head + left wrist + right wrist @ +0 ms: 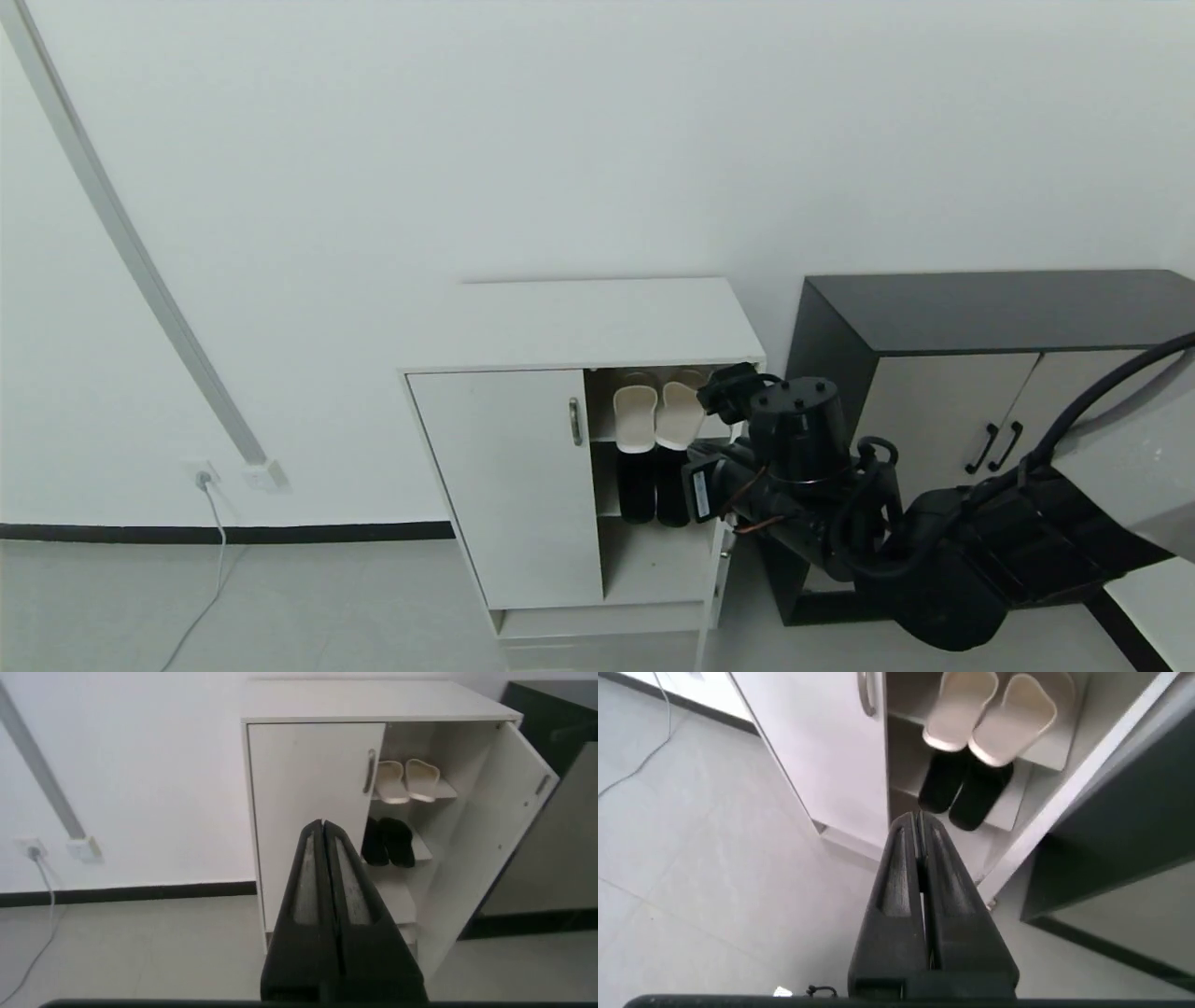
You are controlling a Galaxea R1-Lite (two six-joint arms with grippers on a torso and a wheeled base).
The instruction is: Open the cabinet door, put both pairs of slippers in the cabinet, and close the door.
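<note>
Matt white cabinet (504, 485), metal handle (576, 422)

Looks like a sparse home entryway, or a mock-up of one. Has a low white wooden shoe cabinet (509, 485) against a bare white painted wall (560, 140), with a pair of white slippers (656, 415) shelved above a pair of black slippers (649, 485). Shows a dark grey sideboard with pale doors (980, 308) just beside it, a pale grey tiled floor (327, 607), a black skirting strip (280, 532), a white wall socket (201, 476) with a thin white cable (210, 579), and a grey conduit strip (140, 252) slanting up the wall.
</note>
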